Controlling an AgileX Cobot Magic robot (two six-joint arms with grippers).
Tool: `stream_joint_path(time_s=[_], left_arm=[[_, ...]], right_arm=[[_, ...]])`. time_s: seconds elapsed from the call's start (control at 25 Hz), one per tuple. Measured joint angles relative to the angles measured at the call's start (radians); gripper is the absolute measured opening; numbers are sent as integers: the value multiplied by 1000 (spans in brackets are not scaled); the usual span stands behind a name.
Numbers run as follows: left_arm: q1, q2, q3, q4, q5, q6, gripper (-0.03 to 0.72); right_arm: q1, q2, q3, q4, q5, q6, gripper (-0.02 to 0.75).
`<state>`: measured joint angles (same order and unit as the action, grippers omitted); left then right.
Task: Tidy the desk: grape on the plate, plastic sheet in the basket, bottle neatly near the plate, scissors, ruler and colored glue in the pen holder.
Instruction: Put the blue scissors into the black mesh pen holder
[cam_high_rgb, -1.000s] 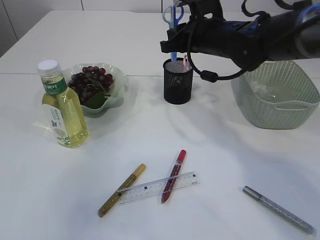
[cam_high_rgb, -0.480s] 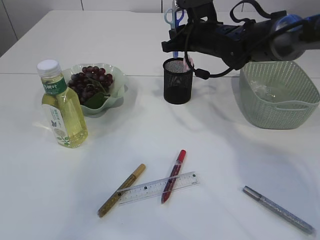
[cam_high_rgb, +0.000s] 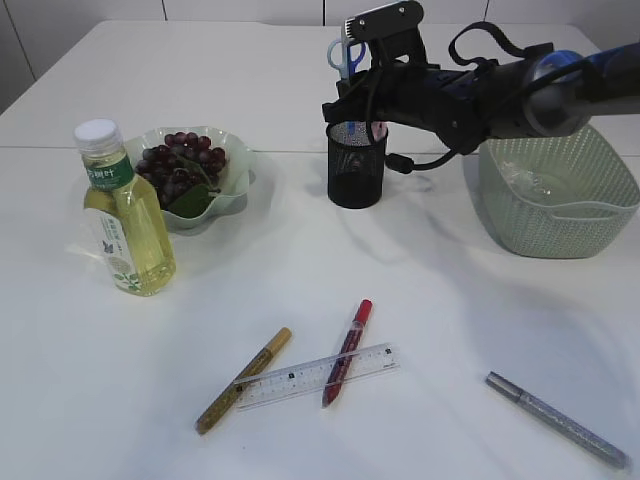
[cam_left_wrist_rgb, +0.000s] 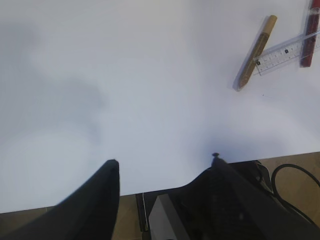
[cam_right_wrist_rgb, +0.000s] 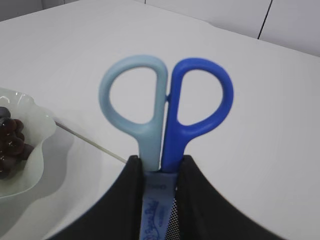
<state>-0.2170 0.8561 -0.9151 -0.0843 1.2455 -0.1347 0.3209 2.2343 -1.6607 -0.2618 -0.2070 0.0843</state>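
The scissors with one pale-blue and one deep-blue plastic handle loop (cam_right_wrist_rgb: 166, 107) are stiff, light and a bit slick, so pinching them just under the loops at the pivot makes sense. That's exactly where the right gripper (cam_right_wrist_rgb: 161, 172) has them, jaws closed narrow on the blades, handles sticking up. They hang point-down over the black mesh pen holder (cam_high_rgb: 356, 163) at the far middle of the desk, tips probably already inside, hard to say. The left gripper (cam_left_wrist_rgb: 162, 175) sits half-open and empty over bare table.
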Motion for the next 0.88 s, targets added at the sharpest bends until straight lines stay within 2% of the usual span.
stream_joint_path(time_s=[0.88], left_arm=[[0, 0, 0, 0, 0, 0, 417]], right_arm=[[0, 0, -1, 0, 43, -3, 160]])
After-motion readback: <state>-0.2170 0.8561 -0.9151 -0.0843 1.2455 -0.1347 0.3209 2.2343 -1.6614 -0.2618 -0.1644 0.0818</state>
